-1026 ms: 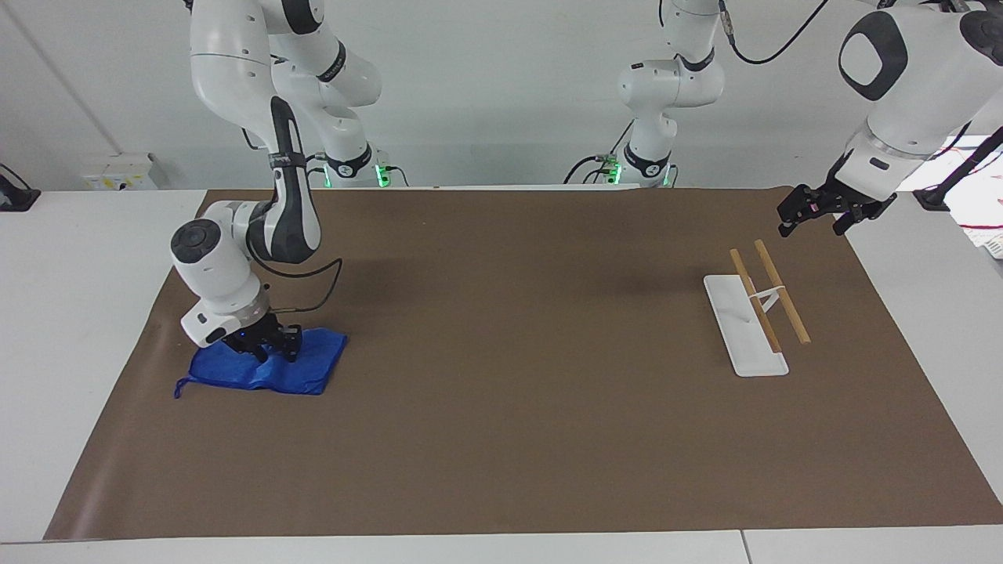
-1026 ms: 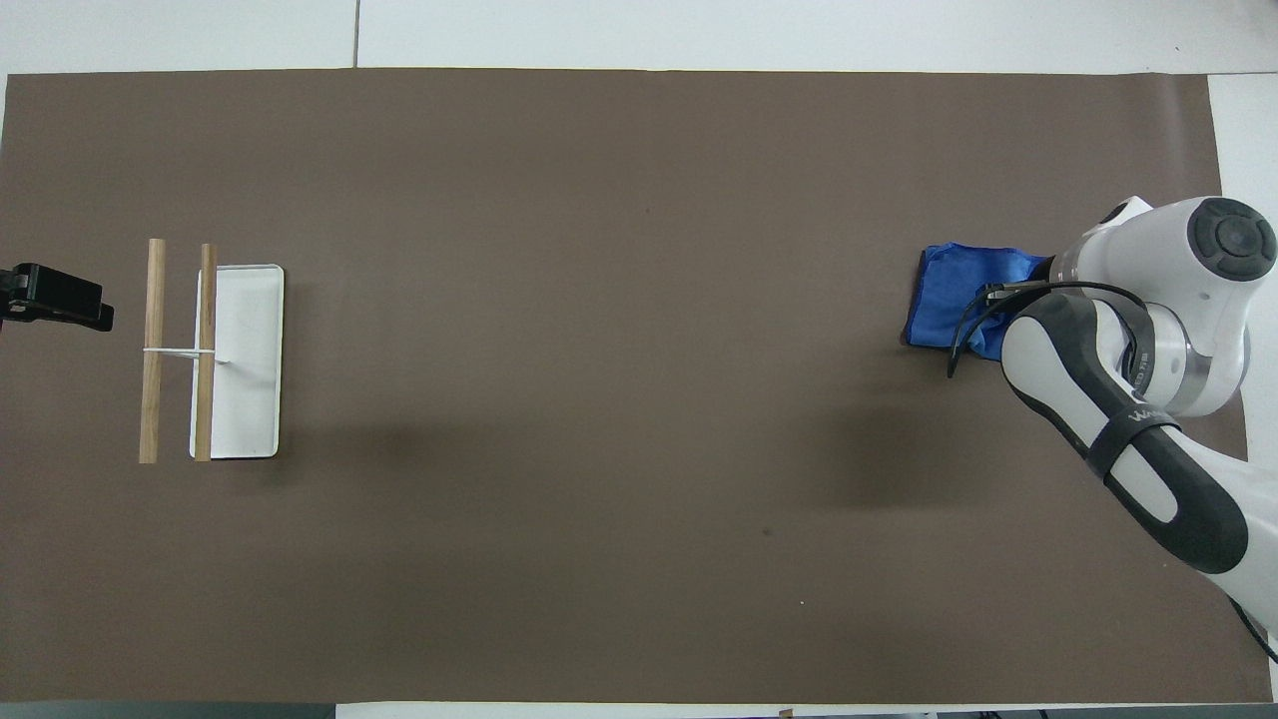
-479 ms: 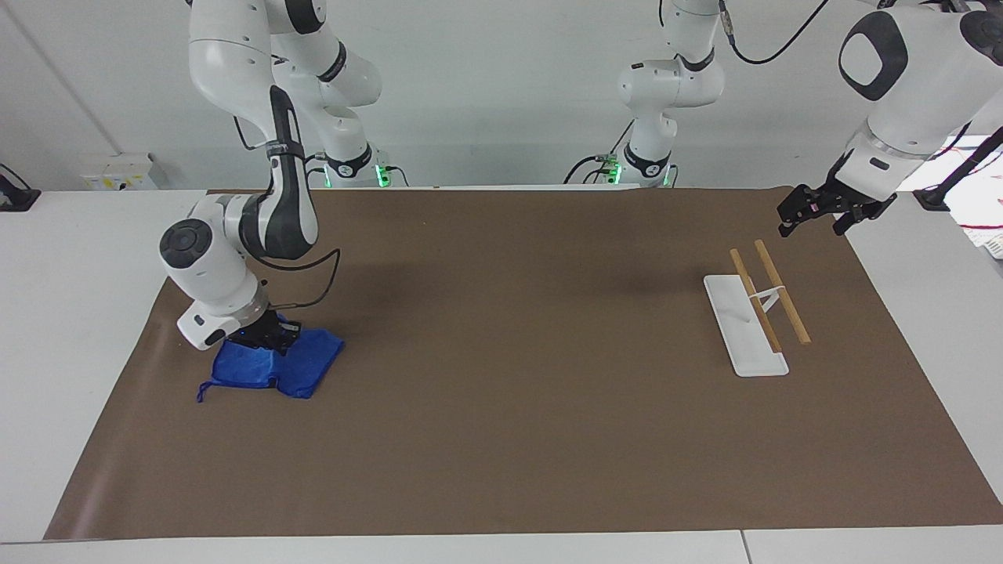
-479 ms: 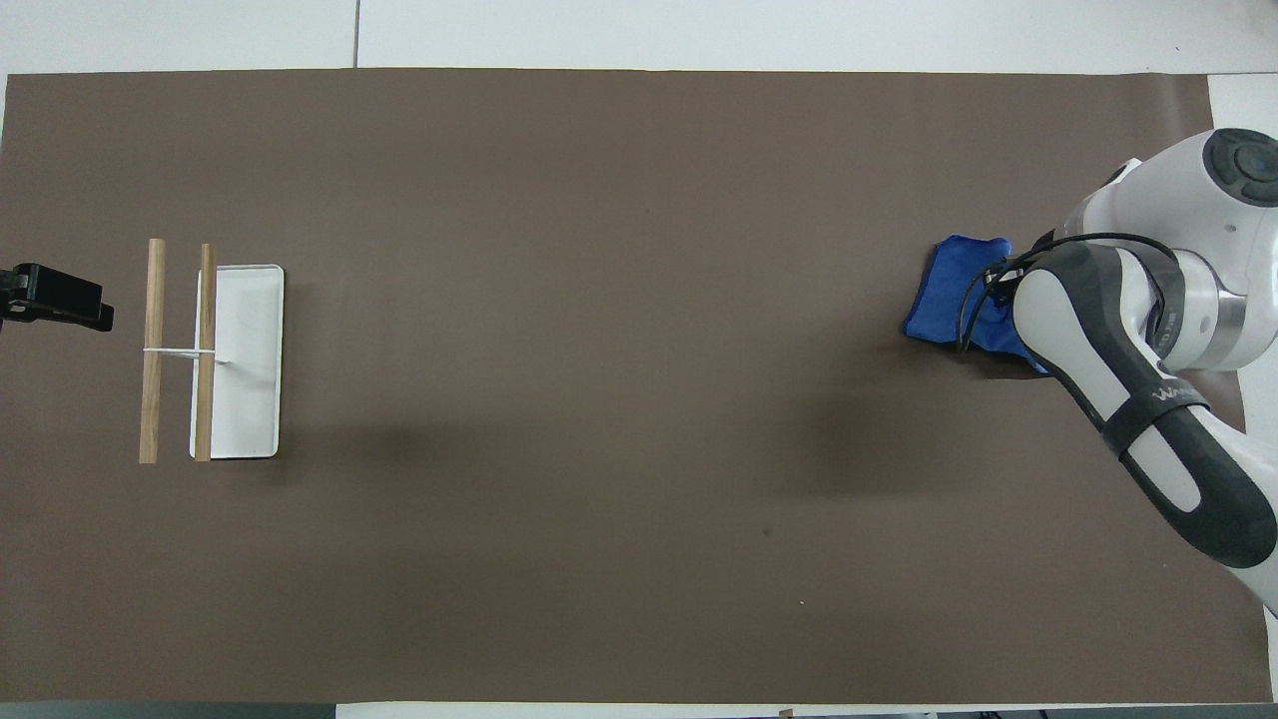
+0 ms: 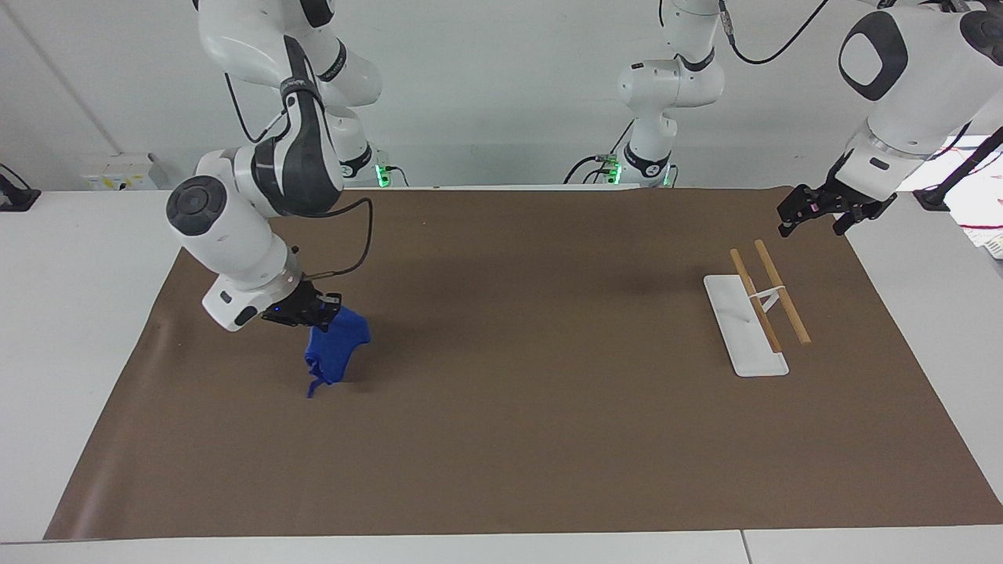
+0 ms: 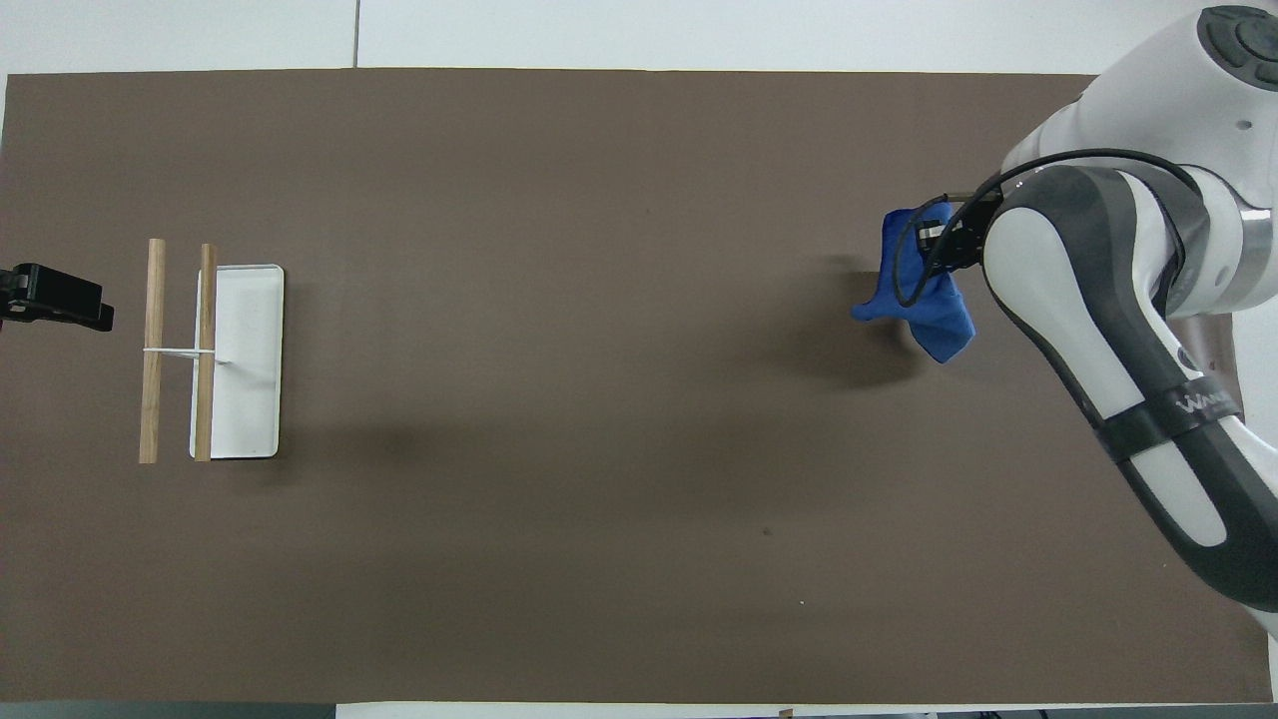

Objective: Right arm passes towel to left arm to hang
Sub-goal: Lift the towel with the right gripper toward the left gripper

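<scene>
The blue towel [image 5: 335,347] hangs bunched from my right gripper [image 5: 320,311], which is shut on its upper edge and holds it above the brown mat at the right arm's end of the table. The towel's lower tip with the thin loop [image 5: 312,389] hangs close to the mat. In the overhead view the towel [image 6: 924,310] shows beside the right arm's wrist. My left gripper [image 5: 812,213] waits in the air at the left arm's end, near the wooden rack [image 5: 772,292]. Its tip also shows in the overhead view [image 6: 60,298].
The rack has two wooden rails [image 6: 178,352] on a white base plate [image 6: 245,399], standing on the brown mat [image 5: 501,407]. My left arm's white base [image 5: 646,149] stands at the robots' edge of the table.
My right gripper has lifted the towel off the mat and carried it toward the table's middle. The towel has gone from lying flat to hanging bunched. The left arm has not moved.
</scene>
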`<state>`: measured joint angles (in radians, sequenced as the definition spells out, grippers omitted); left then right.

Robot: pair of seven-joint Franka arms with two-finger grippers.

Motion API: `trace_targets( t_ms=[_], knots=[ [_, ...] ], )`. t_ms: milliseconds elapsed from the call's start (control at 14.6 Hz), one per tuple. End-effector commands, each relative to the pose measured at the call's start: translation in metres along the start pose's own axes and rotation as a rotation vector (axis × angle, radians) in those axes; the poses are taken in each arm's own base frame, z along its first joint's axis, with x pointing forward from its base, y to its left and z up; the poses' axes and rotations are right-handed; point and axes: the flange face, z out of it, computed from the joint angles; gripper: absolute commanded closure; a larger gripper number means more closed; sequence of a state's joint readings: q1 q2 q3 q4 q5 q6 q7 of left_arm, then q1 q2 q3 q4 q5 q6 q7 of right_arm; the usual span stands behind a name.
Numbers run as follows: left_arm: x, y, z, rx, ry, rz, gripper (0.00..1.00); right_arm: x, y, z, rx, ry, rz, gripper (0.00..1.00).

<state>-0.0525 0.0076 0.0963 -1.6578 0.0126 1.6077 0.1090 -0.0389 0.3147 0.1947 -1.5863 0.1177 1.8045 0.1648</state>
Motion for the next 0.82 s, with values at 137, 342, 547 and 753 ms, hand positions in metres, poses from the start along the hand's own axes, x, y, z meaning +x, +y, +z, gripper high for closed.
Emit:
trace_targets(
  t_ms=[137,342,547,753],
  knots=[
    [-0.007,0.002,0.0,0.01,0.003,0.006,0.0,-0.016,-0.086,-0.016,0.235,-0.085,0.363,1.0],
    [-0.01,0.007,-0.001,0.009,-0.012,0.01,0.0,-0.033,-0.156,-0.019,0.363,-0.118,0.566,1.0],
    [-0.007,0.034,0.0,-0.012,-0.002,0.008,0.0,-0.056,-0.232,-0.015,0.467,-0.126,0.767,1.0],
    [-0.004,0.089,0.007,-0.078,0.024,-0.106,0.0,-0.084,-0.293,-0.008,0.552,-0.113,0.912,1.0]
  ],
)
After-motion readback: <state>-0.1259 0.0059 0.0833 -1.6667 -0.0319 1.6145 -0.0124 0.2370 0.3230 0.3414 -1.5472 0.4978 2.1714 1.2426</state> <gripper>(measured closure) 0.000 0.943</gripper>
